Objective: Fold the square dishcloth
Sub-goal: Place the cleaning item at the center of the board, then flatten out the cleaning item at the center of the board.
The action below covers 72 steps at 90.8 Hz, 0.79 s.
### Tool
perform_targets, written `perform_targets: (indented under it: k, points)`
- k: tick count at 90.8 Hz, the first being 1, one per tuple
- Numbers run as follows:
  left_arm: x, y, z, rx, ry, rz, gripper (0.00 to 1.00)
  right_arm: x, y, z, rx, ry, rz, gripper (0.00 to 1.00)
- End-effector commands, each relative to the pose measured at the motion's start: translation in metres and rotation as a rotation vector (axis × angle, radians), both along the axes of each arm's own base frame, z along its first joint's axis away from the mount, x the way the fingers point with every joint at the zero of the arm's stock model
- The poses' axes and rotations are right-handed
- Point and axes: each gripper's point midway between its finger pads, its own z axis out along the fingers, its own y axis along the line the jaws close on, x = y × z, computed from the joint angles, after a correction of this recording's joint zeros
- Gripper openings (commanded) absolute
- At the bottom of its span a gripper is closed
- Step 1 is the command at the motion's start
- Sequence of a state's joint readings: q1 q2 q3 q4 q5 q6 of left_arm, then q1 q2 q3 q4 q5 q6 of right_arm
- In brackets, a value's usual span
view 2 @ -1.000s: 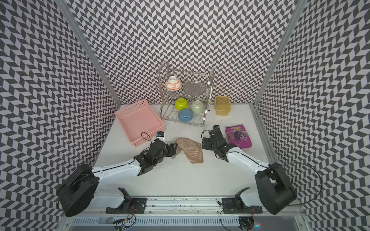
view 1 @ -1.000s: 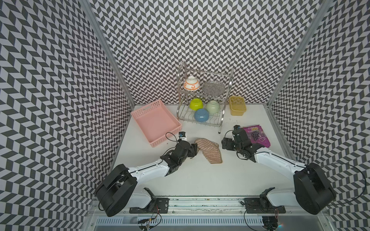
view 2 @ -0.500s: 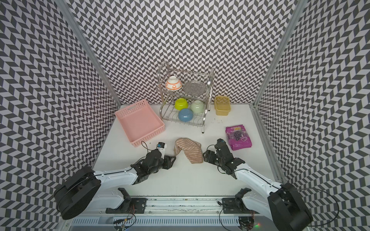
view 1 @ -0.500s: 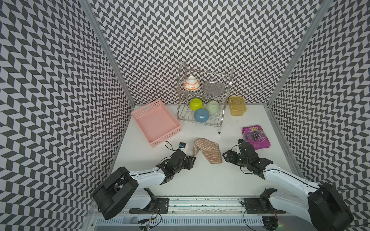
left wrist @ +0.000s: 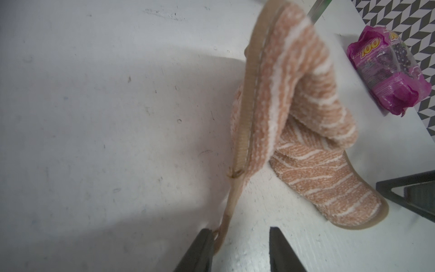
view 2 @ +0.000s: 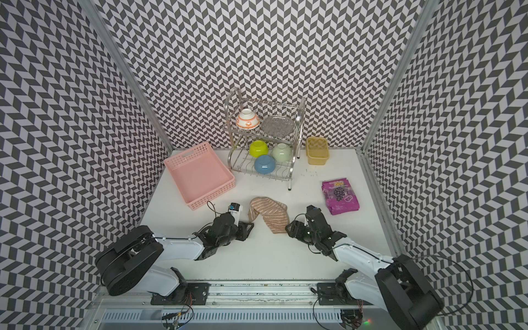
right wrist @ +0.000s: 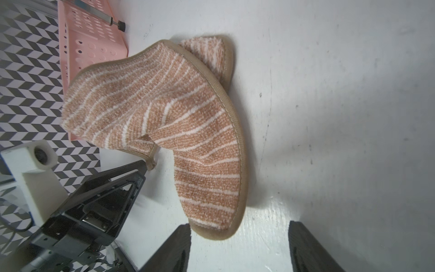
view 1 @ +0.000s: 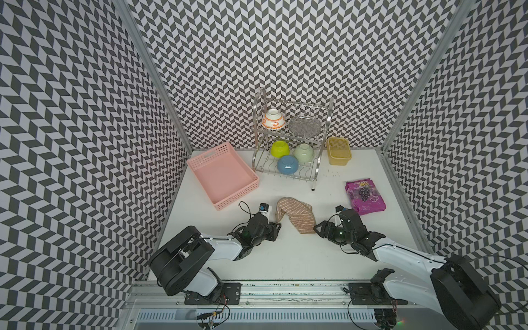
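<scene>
Dishcloth [view 1: 295,215], tan with white stripes, lies bunched and humped on the white table [view 1: 300,257] just in front of the dish rack [view 1: 307,171], not folded flat. Left gripper [left wrist: 237,249] sits low at the cloth corner facing away from the rack. Its jaws are apart, and the thin hem tip touches one finger [left wrist: 200,247] but is not pinched. Right gripper [right wrist: 240,249] is at the cloth's rounded end, also on the side away from the rack. Its jaws are wide apart with the hem edge right at the gap, nothing clamped. Pink basket [view 1: 251,188] is beside the rack. Purple snack bag [view 1: 364,197] is at the rack's other side. Both are clear of the cloth.
</scene>
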<state>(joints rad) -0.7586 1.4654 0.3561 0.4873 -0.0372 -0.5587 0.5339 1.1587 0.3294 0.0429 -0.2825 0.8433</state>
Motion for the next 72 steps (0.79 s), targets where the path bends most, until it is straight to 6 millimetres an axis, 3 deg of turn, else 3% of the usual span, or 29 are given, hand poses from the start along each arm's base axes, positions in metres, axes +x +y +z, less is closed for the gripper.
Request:
perform_targets:
  k: [1,24,48,60,72]
  points:
    - [0.011,-0.004,0.011,-0.020,-0.046,0.022,0.45,0.004,0.013,0.010,0.061,-0.038,0.024,0.67]
    - [0.019,-0.005,0.007,0.008,-0.056,0.039,0.47,0.000,0.022,0.002,0.058,-0.009,0.041,0.65]
    - [0.023,-0.013,0.001,0.009,-0.040,0.023,0.33,0.006,0.025,-0.009,0.040,0.006,0.027,0.64]
    - [0.023,-0.012,0.000,0.016,-0.034,0.034,0.17,0.013,0.029,-0.013,0.025,0.011,0.036,0.49]
    - [0.025,-0.007,0.004,0.033,-0.036,0.052,0.01,0.019,0.028,-0.016,-0.016,0.008,0.031,0.25]
